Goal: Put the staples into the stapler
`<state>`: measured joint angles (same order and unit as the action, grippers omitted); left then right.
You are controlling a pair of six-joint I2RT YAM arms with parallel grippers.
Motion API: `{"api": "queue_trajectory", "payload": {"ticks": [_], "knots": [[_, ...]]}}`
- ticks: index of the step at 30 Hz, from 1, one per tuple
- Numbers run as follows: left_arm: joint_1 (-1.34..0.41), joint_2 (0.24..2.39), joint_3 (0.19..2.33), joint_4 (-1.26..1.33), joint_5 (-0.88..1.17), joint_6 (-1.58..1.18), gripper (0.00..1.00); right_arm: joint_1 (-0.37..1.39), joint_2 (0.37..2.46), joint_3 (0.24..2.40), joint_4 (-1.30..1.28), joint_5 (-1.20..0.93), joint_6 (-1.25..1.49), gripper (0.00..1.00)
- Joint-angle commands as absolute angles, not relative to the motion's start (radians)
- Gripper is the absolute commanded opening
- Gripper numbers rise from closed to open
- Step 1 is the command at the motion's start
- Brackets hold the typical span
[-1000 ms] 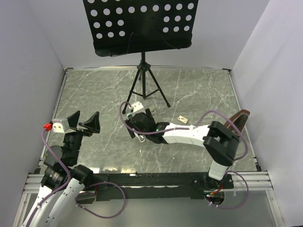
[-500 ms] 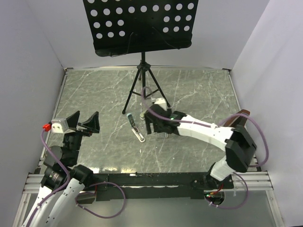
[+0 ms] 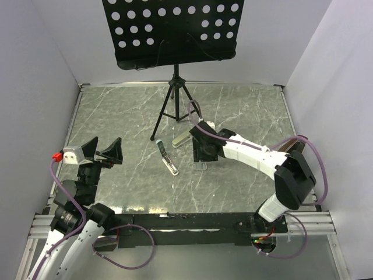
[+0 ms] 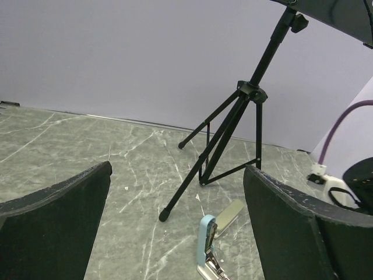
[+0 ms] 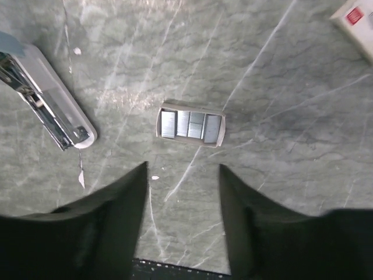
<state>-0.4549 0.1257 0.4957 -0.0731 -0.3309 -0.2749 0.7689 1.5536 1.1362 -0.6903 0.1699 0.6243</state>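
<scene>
Silvery-grey staple strips (image 5: 190, 125) fill a small open cardboard tray (image 5: 159, 123) on the marble table (image 5: 280, 146), just beyond the right arm's spread black fingers (image 5: 116, 210). Left fingers (image 4: 52, 221) gape too, holding nothing.

No legible text or labels

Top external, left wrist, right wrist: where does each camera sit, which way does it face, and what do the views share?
Top external: above and behind the arm bases, looking down on the table, music stand and stapler; both arms show.
Left wrist: raised at the table's left side, facing across toward the music stand's legs; the left fingers, open, frame the view.
Right wrist: above mid-table, facing straight down on the staples; the right fingers, open, fill the bottom.
Shared: the stapler appears in all three.
</scene>
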Motion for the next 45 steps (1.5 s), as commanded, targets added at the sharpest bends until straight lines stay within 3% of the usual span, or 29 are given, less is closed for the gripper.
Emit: {"api": "queue_trajectory", "payload": {"ticks": [1,3,21,45], "knots": [[-0.451,0.114,0.503,-0.055,-0.336,-0.273,1.00,0.764,1.609,1.216,-0.738,0.100,0.604,0.49],[-0.451,0.114,0.503,-0.052,-0.336,-0.272,1.00,0.764,1.640,1.239,-0.747,0.095,0.600,0.43],[-0.454,0.103,0.502,-0.049,-0.334,-0.264,0.99,0.764,1.816,1.307,-0.759,0.055,0.578,0.30],[-0.457,0.094,0.500,-0.049,-0.325,-0.259,0.99,0.764,1.862,1.310,-0.727,0.101,0.603,0.29]]}}
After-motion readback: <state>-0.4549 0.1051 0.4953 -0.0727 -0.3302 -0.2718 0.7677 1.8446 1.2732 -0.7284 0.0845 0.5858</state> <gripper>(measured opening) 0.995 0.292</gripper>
